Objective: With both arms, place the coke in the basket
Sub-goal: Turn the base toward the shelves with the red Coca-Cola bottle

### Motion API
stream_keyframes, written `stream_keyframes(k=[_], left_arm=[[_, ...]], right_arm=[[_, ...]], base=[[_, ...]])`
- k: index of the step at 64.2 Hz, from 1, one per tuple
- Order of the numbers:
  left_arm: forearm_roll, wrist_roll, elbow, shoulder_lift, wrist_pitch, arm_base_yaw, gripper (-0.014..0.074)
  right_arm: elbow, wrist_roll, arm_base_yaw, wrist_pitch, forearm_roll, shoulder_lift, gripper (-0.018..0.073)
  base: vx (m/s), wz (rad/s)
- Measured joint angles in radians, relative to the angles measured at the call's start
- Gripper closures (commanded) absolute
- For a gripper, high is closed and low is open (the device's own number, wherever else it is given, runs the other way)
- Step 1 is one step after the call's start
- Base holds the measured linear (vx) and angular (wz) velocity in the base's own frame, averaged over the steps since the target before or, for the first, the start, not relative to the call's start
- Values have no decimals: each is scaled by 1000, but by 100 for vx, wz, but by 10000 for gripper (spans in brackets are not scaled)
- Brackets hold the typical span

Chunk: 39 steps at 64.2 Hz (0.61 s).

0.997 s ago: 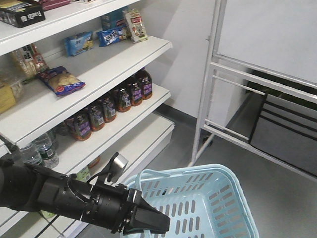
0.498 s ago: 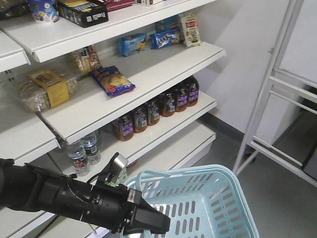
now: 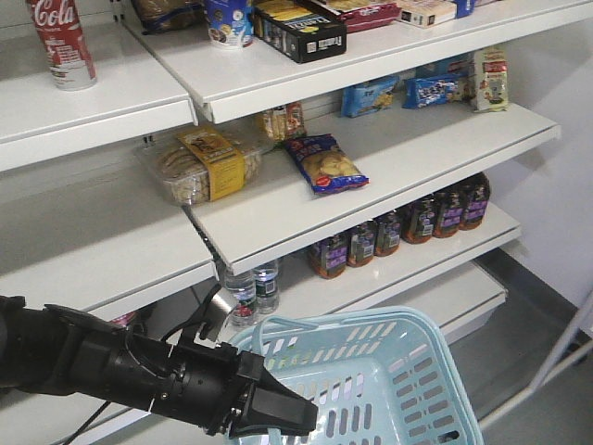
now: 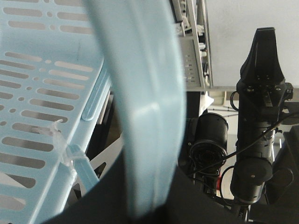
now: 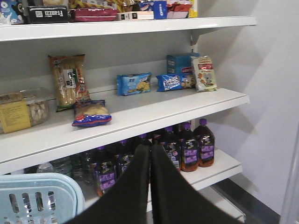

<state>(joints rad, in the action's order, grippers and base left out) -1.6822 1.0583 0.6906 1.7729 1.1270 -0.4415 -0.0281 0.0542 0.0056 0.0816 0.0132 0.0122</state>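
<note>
The coke, a tall red can with white script, stands on the upper left shelf in the front view, far above both grippers. The light blue slotted basket hangs at the bottom of that view. My left gripper is shut on its handle. In the left wrist view a broad blue band of the basket runs between the jaws of the left gripper. My right gripper is shut on nothing, pointing at the lower shelf bottles, with a basket corner to its left.
White shelves hold a boxed bread pack, a blue chip bag, dark purple-labelled bottles and water bottles. A black box and a cup sit right of the coke's shelf.
The front view has swung left along the shelves. The white rack has mostly left the view and the coke can has come in at the top left. Left arm and basket keep their place.
</note>
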Motion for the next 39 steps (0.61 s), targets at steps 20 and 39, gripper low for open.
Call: stream_keyframes(k=[20,39], left_arm=[[0,0,0,0,0,0,603],[0,0,0,0,0,0,603]], right_arm=[[0,0,0,0,0,0,568],[0,0,0,0,0,0,568]], base=[[7,30],[5,32]])
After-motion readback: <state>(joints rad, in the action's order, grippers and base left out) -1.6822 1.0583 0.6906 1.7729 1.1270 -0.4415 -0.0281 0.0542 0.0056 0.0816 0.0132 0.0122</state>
